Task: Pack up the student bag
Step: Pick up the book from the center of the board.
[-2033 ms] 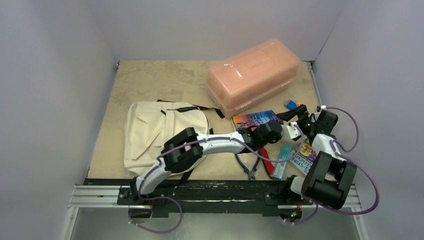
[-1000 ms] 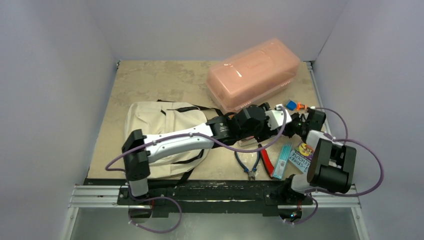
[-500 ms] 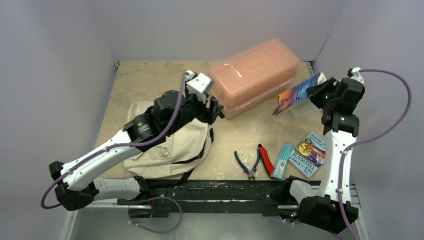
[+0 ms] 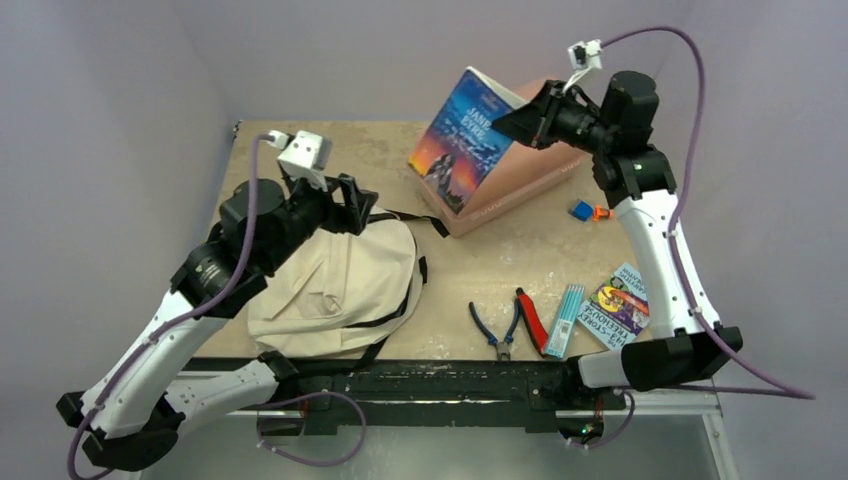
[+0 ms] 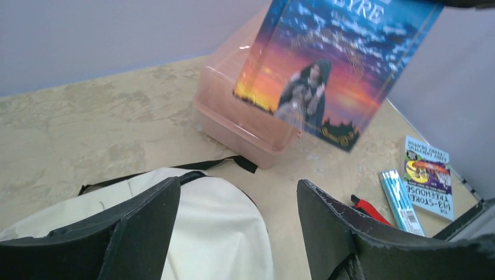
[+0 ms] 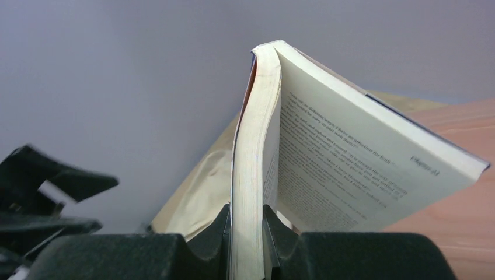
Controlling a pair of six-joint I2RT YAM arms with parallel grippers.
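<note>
One book [image 4: 462, 138]: we are now holding it raised, upper centre, right gripper [image 4: 518, 122] pinched on its page edge.
Left gripper [image 4: 352, 203]: we are widening it, empty, over the student bag [image 4: 330, 285], centre left.
Meaning: handing the book to the left gripper probably coming next.

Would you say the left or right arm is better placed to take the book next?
Left: the left gripper, open, hovers over the bag; the right gripper holds the book.
</note>
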